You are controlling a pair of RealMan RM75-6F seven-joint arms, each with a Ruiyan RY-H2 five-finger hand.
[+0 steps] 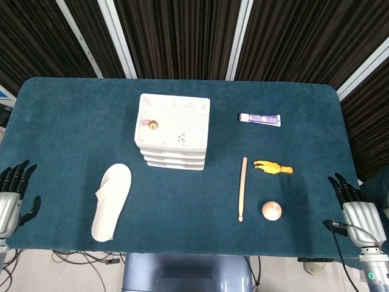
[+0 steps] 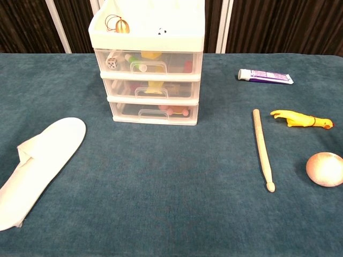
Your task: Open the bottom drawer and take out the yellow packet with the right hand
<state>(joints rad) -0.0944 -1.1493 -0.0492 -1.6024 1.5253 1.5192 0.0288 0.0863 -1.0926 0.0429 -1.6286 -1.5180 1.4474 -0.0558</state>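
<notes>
A white three-drawer unit (image 1: pixel 173 131) stands on the blue table, a little left of centre. In the chest view all its clear drawers are shut, including the bottom drawer (image 2: pixel 128 111). Pink and orange items show through the bottom drawer's front; I cannot make out a yellow packet there. Yellow things show in the middle and top drawers. My right hand (image 1: pixel 355 205) hovers at the table's near right corner, fingers spread and holding nothing, far from the unit. My left hand (image 1: pixel 12 196) is at the near left edge, also spread and holding nothing. Neither hand appears in the chest view.
A white slipper (image 2: pixel 37 166) lies near left of the unit. To the right lie a wooden drumstick (image 2: pixel 262 150), a yellow rubber chicken (image 2: pixel 301 119), a pale ball (image 2: pixel 325 169) and a toothpaste tube (image 2: pixel 265 76). A small bell (image 2: pixel 121 24) sits in the unit's top tray.
</notes>
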